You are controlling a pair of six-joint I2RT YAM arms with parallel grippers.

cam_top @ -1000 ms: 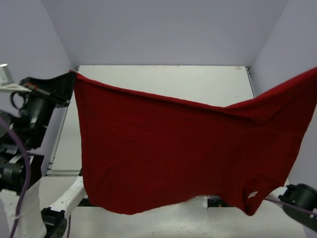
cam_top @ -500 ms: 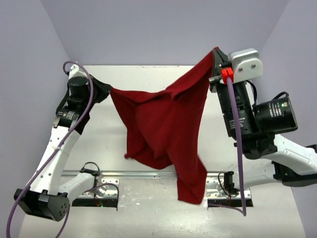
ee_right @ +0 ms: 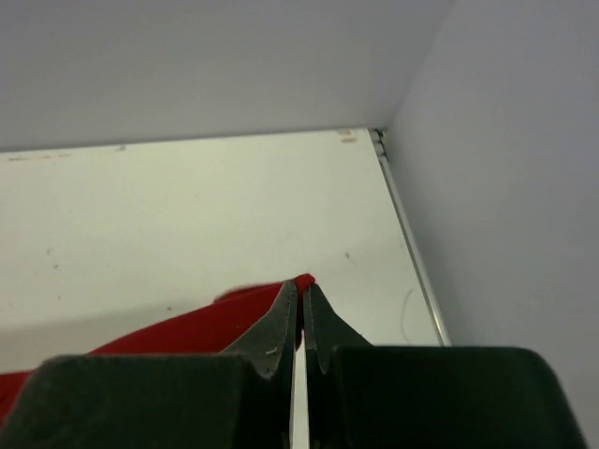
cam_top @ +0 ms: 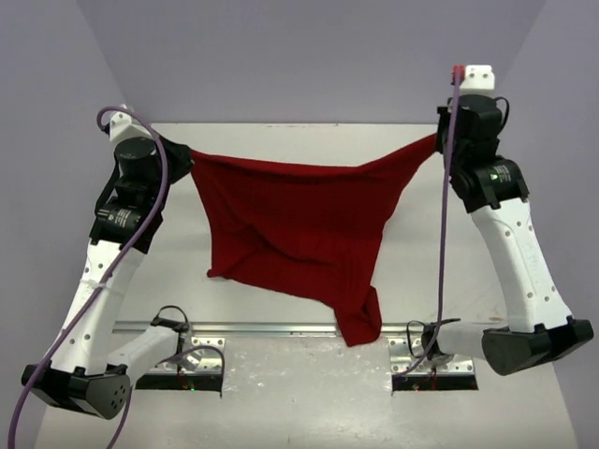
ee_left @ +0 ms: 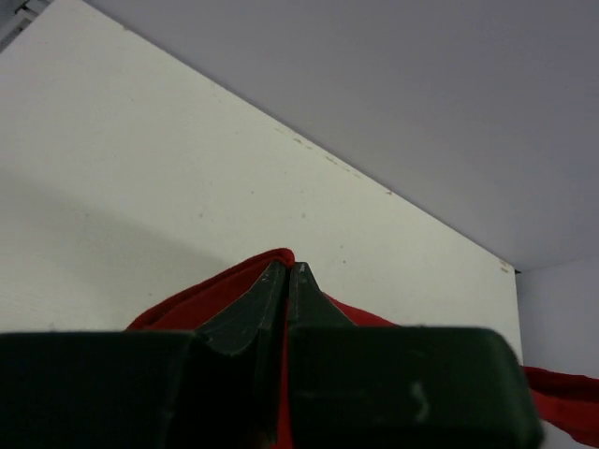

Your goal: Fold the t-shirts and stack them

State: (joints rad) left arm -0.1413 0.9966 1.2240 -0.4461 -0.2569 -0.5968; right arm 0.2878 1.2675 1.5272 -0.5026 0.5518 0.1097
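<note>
T-shirt (cam_top: pixel 290 224) hangs stretched above the table (cam_top: pixel 309 138), sagging toward the near side. Left fingers (ee_left: pixel 251 318) pinch its left corner, right fingers (ee_right: pixel 273 335) its right corner, both pressed tight on cloth.

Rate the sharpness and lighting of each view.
Top view: sharp, evenly lit, no glare; the shirt shows clear folds. Left wrist view: the left hand fills the bottom, dark and soft-edged against a bright table. Right wrist view: the right hand is equally dark and blurred.
</note>
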